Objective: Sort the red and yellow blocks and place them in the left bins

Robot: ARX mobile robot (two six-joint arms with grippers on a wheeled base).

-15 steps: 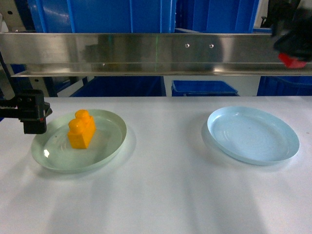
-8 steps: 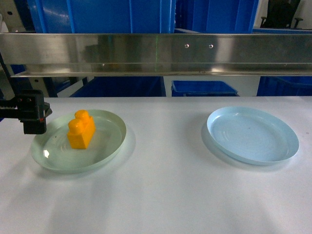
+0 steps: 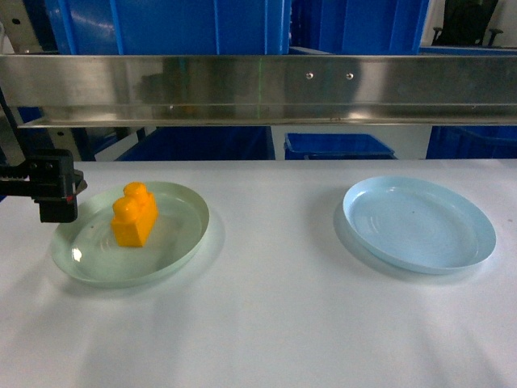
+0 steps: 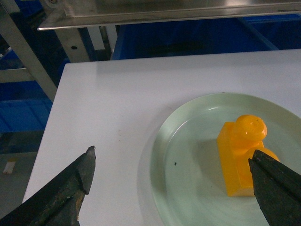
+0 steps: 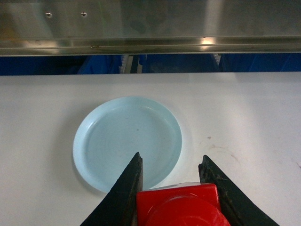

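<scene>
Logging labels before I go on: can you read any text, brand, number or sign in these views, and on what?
None readable.
Yellow brick in the green plate: plain, no lettering seen.
Red block between the right gripper fingers: no marking visible.
Blue plate: blank.
Steel rail: only screw heads.
Small tag on the floor: too small to read.

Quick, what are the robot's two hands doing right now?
Left gripper: open, holding nothing, jaws wide by the yellow brick.
Right gripper: shut on the red block.
</scene>
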